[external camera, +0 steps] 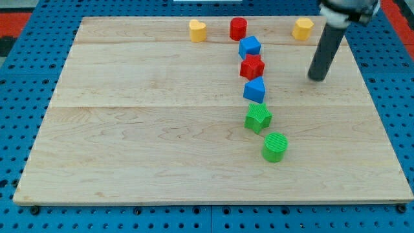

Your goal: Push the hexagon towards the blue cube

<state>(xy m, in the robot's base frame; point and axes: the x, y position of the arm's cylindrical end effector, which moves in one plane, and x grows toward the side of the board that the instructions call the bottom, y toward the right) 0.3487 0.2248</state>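
Note:
The yellow hexagon [302,28] sits near the board's top edge at the view's right. The blue cube [250,46] lies to its left and a little lower, just below a red cylinder [239,28]. My tip [317,78] rests on the board below and slightly right of the yellow hexagon, apart from it, and well to the right of the blue cube. The dark rod rises from the tip toward the view's top right.
A red star [252,66], a blue triangular block [255,90], a green star [258,118] and a green cylinder [275,147] run down from the blue cube. A yellow heart [198,30] sits at the top, left of the red cylinder.

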